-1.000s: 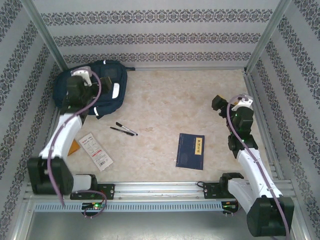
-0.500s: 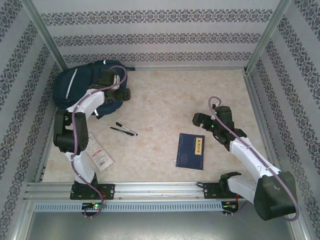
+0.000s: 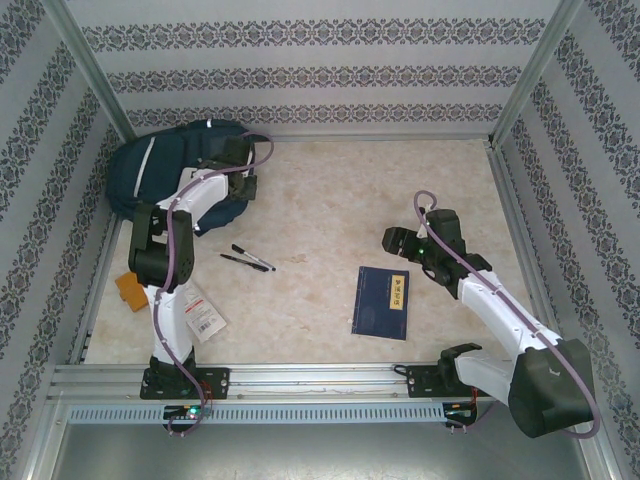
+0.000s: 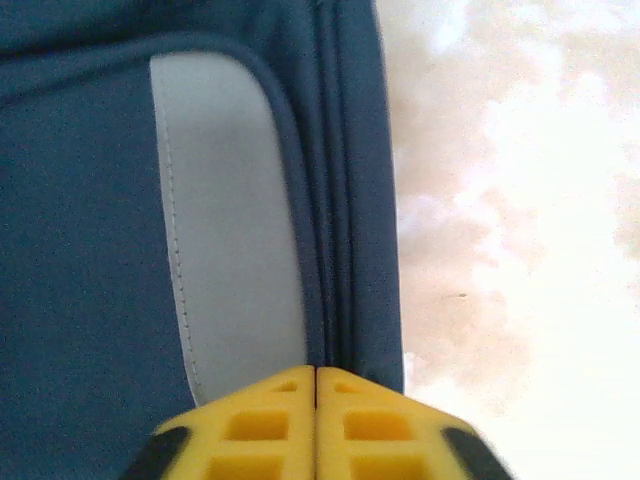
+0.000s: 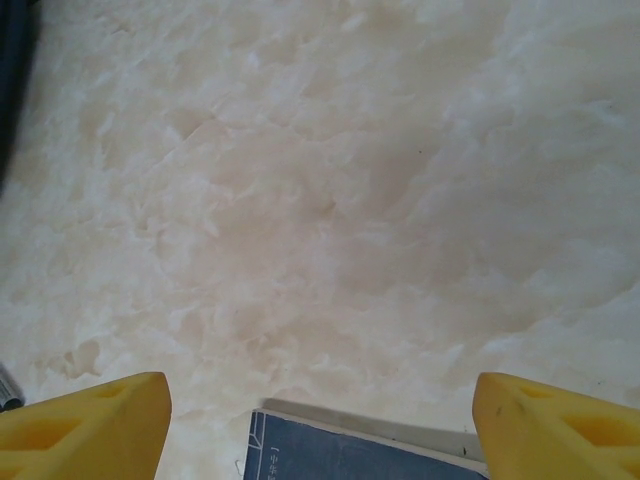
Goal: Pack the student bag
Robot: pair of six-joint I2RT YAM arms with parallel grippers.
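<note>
The large dark navy fabric backpack [image 3: 165, 172] is laid far-left, long axis set left-right. The left gripper [image 4: 317, 420] is pressed together against its seam; the right gripper [image 5: 320, 405] is held apart.

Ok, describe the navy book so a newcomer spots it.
On the marbled table, look right of centre, toward the near edge. The book lies flat there, by the right end effector. Unlike the bulky navy bag, it is thin, with a pale label.

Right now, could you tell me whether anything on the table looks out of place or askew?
Nothing looks spilled or damaged. The bag lies slumped in the far left corner; the two pens, the book and a packet lie loose on the table, each at its own angle.
</note>
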